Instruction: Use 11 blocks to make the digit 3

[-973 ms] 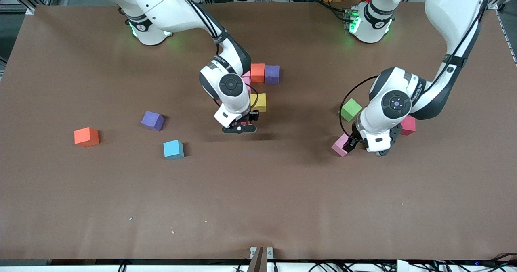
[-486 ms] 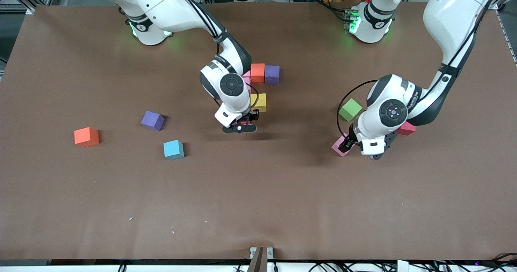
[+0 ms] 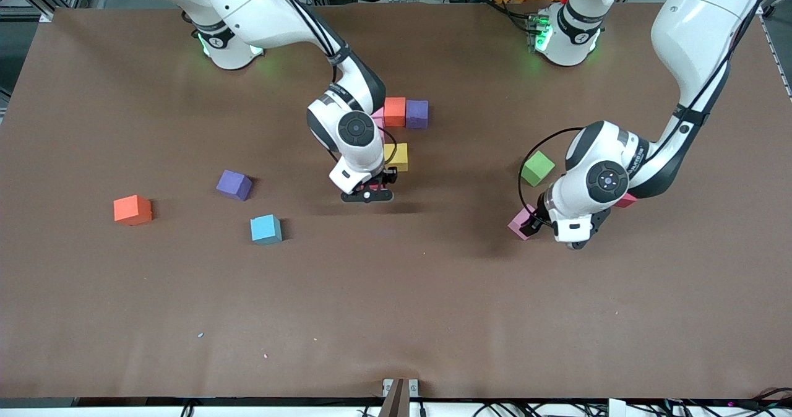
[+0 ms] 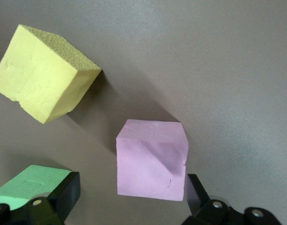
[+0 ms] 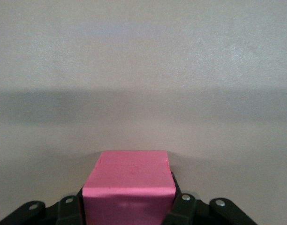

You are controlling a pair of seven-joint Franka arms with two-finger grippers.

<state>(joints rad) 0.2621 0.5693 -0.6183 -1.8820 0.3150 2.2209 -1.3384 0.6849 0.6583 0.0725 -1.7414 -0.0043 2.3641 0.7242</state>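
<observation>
Left gripper, shifted down, spread astride pink block; right gripper pinching pink cube beside bare table.

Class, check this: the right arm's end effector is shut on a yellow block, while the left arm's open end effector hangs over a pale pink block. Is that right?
Not quite. The right end effector is shut on a pink block, not a yellow one; the right wrist view shows it. The rest holds: the left end effector is open over the pale pink block.
</observation>
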